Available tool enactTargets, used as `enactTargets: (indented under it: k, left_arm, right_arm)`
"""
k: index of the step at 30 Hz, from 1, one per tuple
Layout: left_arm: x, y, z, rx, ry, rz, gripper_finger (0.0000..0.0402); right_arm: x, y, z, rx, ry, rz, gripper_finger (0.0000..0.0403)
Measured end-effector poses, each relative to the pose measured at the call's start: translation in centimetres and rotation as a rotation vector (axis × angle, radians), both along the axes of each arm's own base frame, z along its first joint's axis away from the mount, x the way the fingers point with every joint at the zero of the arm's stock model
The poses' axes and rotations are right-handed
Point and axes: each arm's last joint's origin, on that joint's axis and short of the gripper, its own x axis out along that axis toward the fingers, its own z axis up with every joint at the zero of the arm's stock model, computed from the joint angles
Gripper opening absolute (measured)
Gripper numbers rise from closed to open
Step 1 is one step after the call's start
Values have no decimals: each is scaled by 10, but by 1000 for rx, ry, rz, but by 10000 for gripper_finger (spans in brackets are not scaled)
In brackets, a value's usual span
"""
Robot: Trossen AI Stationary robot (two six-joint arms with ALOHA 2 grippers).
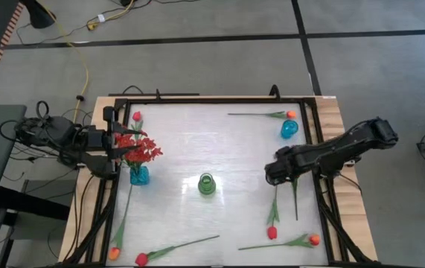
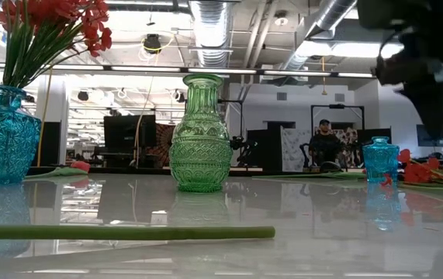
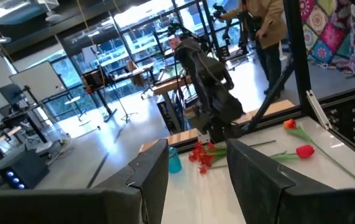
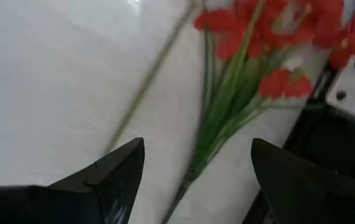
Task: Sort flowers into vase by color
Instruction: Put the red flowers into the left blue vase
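The right gripper [image 4: 193,174] is wide open over a bushy red spray [image 4: 270,56] on the shiny white desk [image 1: 219,149]. The left gripper [image 3: 196,180] is open and empty.

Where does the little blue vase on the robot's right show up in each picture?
High view: small blue vase, upper right.
Low view: the vase, far right.
Left wrist view: the vase, left of centre.
Right wrist view: not in it.
Shared landmark: the right arm beside it.

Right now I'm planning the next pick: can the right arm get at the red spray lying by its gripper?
Probably yes. The right gripper hangs open right over the red spray, which lies flat on the table with only a loose stem beside it and nothing on top.
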Motion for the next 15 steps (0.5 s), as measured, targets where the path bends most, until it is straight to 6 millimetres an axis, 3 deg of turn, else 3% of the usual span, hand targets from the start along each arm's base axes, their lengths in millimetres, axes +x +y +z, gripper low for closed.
enactTargets:
  k: [7,15]
  left_arm:
    - [0,0,0,-18,1,0,151]
    - [1,0,1,-32,-12,1,151]
  right_arm:
    - [-11,12,-35,22,12,-52,320]
    - [-30,19,-54,-28,55,-123,320]
